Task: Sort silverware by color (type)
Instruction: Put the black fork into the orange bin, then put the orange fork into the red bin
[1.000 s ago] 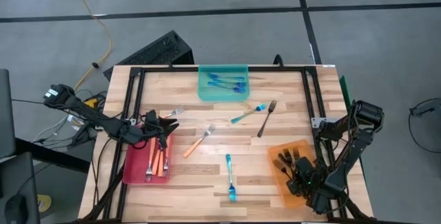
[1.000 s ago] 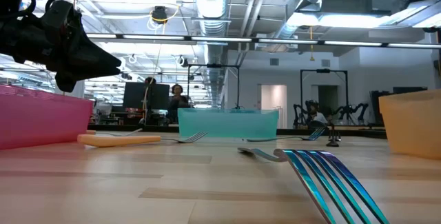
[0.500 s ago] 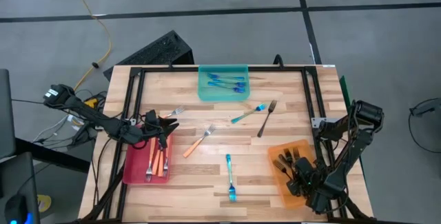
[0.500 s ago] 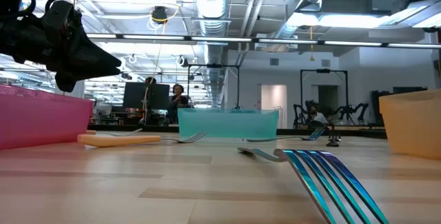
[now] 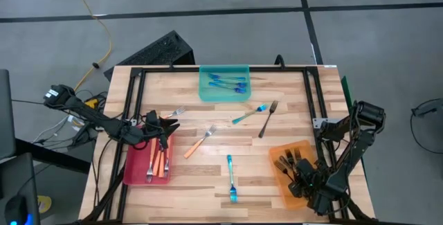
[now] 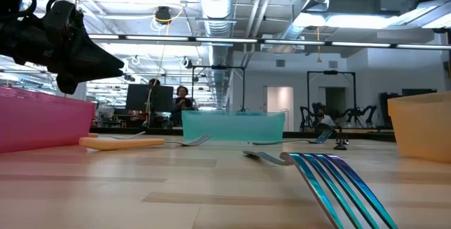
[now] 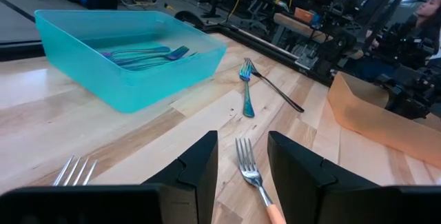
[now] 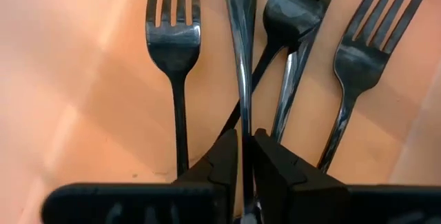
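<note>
In the right wrist view my right gripper [image 8: 246,158] stands inside the orange tray [image 8: 83,79], shut on a dark fork [image 8: 241,58] among several other dark forks [image 8: 173,45]. In the high view it is at the table's near right [image 5: 299,178]. My left gripper [image 7: 241,165] is open and holds nothing, at the far end of the red tray [image 5: 135,169], which holds orange-handled forks [image 5: 159,163]. On the table lie an orange-handled fork [image 5: 201,142], two teal forks [image 5: 249,114] [image 5: 231,178] and a dark fork [image 5: 268,119]. My right gripper has the dark fork's thin handle [image 8: 244,124] between its two fingers [image 8: 224,158], coming steeply from above. The handle runs away from the fingers across the other dark forks lying in the orange tray. The fingers hide the nearer end of the handle.
A teal tray [image 5: 224,83] with several teal forks stands at the far middle. One more fork [image 5: 176,112] lies just beyond my left gripper. A black frame [image 5: 221,69] runs round the table's edges. Bare wood [image 5: 208,183] lies between the red and orange trays.
</note>
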Robot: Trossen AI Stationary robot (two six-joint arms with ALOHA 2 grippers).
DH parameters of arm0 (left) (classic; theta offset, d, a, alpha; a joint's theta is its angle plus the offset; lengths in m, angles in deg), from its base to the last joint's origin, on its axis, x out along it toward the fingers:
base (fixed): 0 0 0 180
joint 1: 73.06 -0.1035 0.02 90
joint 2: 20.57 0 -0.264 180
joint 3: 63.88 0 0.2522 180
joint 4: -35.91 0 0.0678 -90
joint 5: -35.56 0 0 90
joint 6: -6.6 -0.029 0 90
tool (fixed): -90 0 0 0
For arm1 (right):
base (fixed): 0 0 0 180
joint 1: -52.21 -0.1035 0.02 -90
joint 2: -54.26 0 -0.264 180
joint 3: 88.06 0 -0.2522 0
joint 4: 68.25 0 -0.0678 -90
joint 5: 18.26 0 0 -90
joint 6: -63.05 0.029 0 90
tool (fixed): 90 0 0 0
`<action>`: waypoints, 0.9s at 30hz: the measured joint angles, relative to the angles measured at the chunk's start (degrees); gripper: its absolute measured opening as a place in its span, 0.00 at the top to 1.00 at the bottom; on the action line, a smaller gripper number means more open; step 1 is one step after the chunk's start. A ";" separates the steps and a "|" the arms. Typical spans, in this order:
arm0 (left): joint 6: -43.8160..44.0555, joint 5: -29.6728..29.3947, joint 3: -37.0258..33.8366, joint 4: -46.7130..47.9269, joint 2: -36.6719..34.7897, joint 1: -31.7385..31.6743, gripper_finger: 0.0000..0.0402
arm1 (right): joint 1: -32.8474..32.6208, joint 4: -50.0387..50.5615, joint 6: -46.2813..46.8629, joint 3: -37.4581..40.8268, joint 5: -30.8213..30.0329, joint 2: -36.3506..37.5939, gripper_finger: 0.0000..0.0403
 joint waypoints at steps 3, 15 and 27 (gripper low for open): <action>-0.01 0.00 0.00 0.00 0.00 0.01 0.72 | 0.00 0.03 -0.50 -0.43 -0.02 -0.02 0.74; -0.05 0.02 0.02 0.02 -0.02 -0.01 0.72 | 0.00 2.62 -0.76 -2.94 -0.09 -0.04 0.62; -0.08 0.04 0.00 0.00 -0.01 0.00 0.72 | 0.00 5.75 -4.30 -6.46 -0.23 -0.04 0.63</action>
